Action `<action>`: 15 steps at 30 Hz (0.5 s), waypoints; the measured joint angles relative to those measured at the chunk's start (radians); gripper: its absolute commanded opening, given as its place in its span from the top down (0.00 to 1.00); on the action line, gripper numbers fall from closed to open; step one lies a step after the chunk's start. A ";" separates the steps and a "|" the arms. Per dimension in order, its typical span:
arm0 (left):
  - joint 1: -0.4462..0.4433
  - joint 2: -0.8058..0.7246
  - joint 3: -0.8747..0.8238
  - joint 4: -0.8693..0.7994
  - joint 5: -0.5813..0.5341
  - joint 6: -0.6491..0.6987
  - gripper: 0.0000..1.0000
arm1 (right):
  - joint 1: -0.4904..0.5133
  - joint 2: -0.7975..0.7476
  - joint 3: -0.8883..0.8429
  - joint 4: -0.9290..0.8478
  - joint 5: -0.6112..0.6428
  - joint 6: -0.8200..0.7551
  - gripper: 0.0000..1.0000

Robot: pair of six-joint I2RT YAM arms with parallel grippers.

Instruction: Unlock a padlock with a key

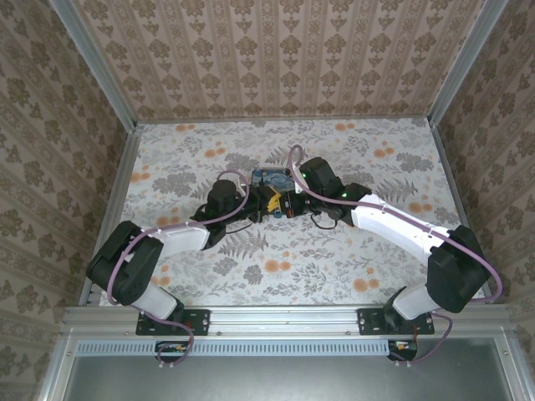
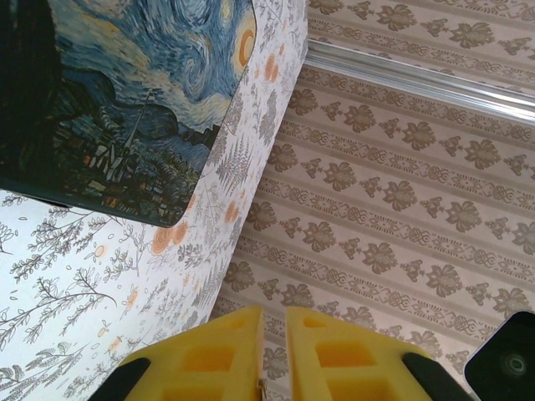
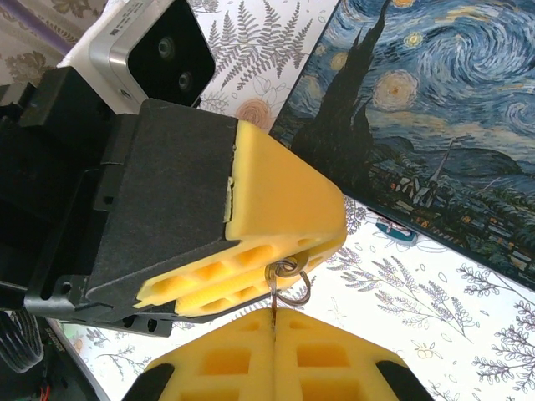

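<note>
Both arms are stretching in over the bench (image 1: 334, 259) and meeting mid-bench, the left from 8 o'clock, the right from 4 o'clock. The painted-print box (image 1: 272, 177) is lying flat at 12 o'clock from the meeting point, just beyond the jaws. The right jaws are pressing fully together. The key (image 3: 272, 302), seen edge-on as a thin metal strip, is standing out of their seam toward 12 o'clock in the right wrist view, so they are clamping it. A wire ring (image 3: 290, 281) is hanging at the key's upper end. The left jaws are pointing in from 9 o'clock in that view and are closing on this ring at their tips. In the left wrist view they are showing a thin slit between the yellow fingers (image 2: 209, 359), with a speck of metal sitting in the slit at the bottom edge. The padlock (image 3: 395, 230), a tiny bluish thing, is lying on the bench at 3 o'clock from the ring. It is sitting just beside the box's near edge and apart from both jaws, too small for the shackle's state to be read. In the left wrist view the box is sitting at 10 o'clock, well apart from the fingers.
</note>
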State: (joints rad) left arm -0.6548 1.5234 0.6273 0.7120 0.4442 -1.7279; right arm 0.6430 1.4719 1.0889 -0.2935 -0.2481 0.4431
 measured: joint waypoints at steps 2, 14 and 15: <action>0.000 0.000 0.000 0.000 -0.002 0.000 0.88 | -0.002 0.000 0.000 0.000 0.000 0.002 1.00; 0.000 0.000 -0.001 -0.002 -0.010 0.015 1.00 | -0.012 -0.019 -0.016 0.005 0.000 0.003 1.00; 0.000 0.000 -0.001 -0.004 -0.011 0.018 1.00 | -0.012 -0.019 -0.018 0.007 0.000 0.003 1.00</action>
State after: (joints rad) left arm -0.6552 1.5234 0.6266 0.7078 0.4335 -1.7096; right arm 0.6308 1.4528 1.0714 -0.2867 -0.2485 0.4465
